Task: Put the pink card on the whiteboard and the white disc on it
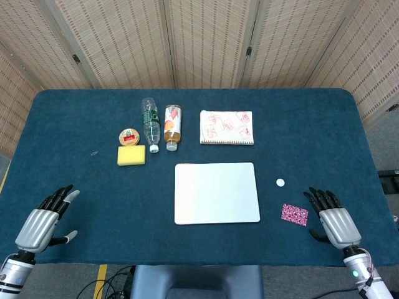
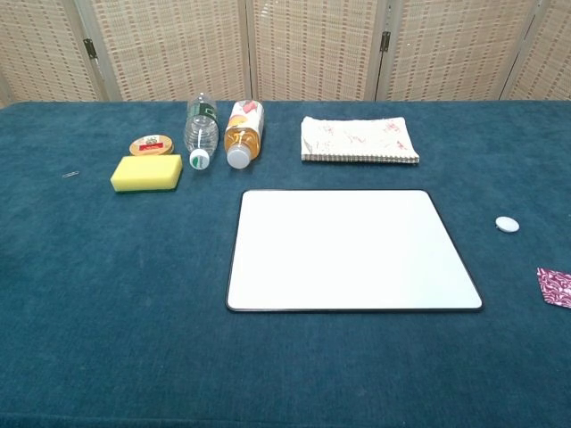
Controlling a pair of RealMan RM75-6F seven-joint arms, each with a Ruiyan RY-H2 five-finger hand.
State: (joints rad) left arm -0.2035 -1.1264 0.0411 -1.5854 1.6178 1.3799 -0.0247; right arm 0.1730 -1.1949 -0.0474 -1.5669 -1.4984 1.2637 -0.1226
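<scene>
While lying flat on the blue table (image 1: 75,118), whiteboard (image 1: 217,192) bare, near the front edge at centre. Pink card (image 1: 294,214) on the cloth to the right of the whiteboard, apart from it, only half inside the chest view at the right border. White disc (image 1: 280,182) also on the cloth, between whiteboard and card but a little further back, touching neither.

Right hand (image 1: 331,217) low at the front right corner, palm down, fingers spread and holding nothing, fingertips just beside the card without touching it. Left hand (image 1: 45,217) at the front left corner, well apart from everything, fingers likewise apart and empty. Neither hand inside the chest view.

Further back, left of centre: yellow sponge (image 1: 131,155), with a small round tin (image 1: 129,136) just behind it. Beside these, a clear water bottle (image 1: 151,123) and an orange drink bottle (image 1: 172,126) lying on their sides next to each other, caps toward the front. Right of the bottles, a spiral notebook (image 1: 226,127) with a red-patterned cover, behind the whiteboard. Far left on the cloth, a small paper clip (image 1: 95,152), too small to tell more.
</scene>
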